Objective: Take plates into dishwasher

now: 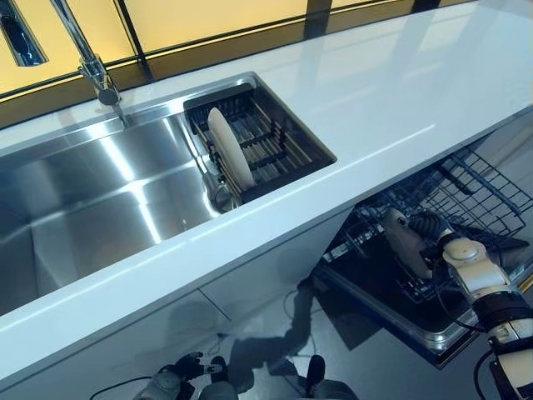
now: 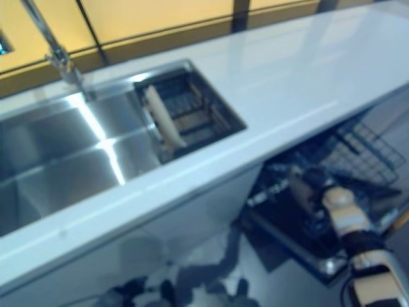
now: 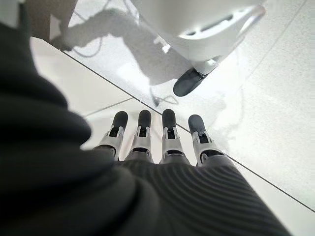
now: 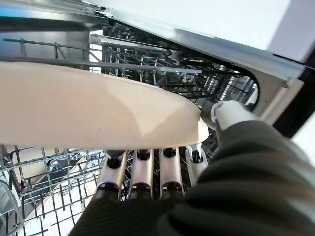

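Observation:
A cream plate (image 1: 405, 242) hangs on edge just above the pulled-out dishwasher rack (image 1: 479, 190), below the counter at the right. My right hand (image 1: 433, 231) is shut on it. In the right wrist view the plate (image 4: 88, 110) lies across the fingers (image 4: 142, 172), with the thumb (image 4: 231, 115) at its rim and the rack's wires behind it. A second cream plate (image 1: 231, 148) stands upright in the dark drying rack (image 1: 283, 137) inside the sink. My left hand (image 3: 167, 132) hangs low near the floor with straight fingers and holds nothing.
The white counter (image 1: 391, 92) runs across the view with the steel sink (image 1: 92, 192) and tap (image 1: 92, 67) at the left. The open dishwasher door (image 1: 416, 321) juts out over the floor under the rack.

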You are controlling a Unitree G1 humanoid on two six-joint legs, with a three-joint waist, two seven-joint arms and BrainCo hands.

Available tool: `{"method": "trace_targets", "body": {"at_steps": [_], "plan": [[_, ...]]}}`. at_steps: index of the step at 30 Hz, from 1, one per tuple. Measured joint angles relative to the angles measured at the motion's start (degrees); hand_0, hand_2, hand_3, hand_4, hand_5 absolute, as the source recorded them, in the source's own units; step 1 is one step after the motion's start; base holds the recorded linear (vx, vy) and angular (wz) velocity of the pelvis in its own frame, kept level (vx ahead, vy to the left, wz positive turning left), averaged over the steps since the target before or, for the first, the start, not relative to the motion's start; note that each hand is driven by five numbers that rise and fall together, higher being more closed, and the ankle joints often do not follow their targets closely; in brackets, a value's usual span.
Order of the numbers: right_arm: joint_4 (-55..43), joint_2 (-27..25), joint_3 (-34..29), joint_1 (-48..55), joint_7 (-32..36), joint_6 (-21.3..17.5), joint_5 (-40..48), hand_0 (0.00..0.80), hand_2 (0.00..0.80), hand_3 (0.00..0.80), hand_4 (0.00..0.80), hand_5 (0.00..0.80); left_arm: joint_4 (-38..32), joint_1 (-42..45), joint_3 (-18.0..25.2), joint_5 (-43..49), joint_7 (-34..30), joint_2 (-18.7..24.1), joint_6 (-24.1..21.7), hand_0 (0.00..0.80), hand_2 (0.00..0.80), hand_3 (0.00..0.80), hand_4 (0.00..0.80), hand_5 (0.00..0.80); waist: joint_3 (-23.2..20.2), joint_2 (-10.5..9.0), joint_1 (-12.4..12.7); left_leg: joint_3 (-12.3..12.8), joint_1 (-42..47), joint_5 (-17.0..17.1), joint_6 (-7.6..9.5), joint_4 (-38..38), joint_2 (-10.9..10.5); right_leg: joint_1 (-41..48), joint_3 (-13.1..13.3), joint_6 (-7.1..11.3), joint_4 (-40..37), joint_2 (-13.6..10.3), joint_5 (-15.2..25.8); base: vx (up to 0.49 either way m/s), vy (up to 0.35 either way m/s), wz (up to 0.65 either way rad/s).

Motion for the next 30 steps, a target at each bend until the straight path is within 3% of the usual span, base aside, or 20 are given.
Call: {"method": "trace_targets", "body": {"at_steps": [6,30], "plan": [[1.9,0.0,1.0,-2.4,0.0,0.0,-1.2,0.800,0.800,0.800,0.800,0.800,-0.5,-0.9,-0.6,0.0,0.0,0.2,0.0,0.000,0.000,0.000,0.000,0.000,0.6,0.04,0.1,-1.1,-1.7,0.3,-0.09,0.3,0.0,-0.9,-0.4,-0.02,0.0,0.0,0.0,-0.024,-0.037,0.08],[9.7,0.4,5.2,-8.5,-1.3,-0.4,-5.0,0.800,0.800,0.800,0.800,0.800,-1.0,-4.0,-0.8,-0.2,0.0,0.2,-0.5,0.000,0.000,0.000,0.000,0.000,3.1,0.62,1.5,-1.6,-2.9,0.6,-0.11,0.4,0.0,-1.7,-0.6,-0.04,0.0,0.0,0.0,-0.006,-0.008,0.01]]}}
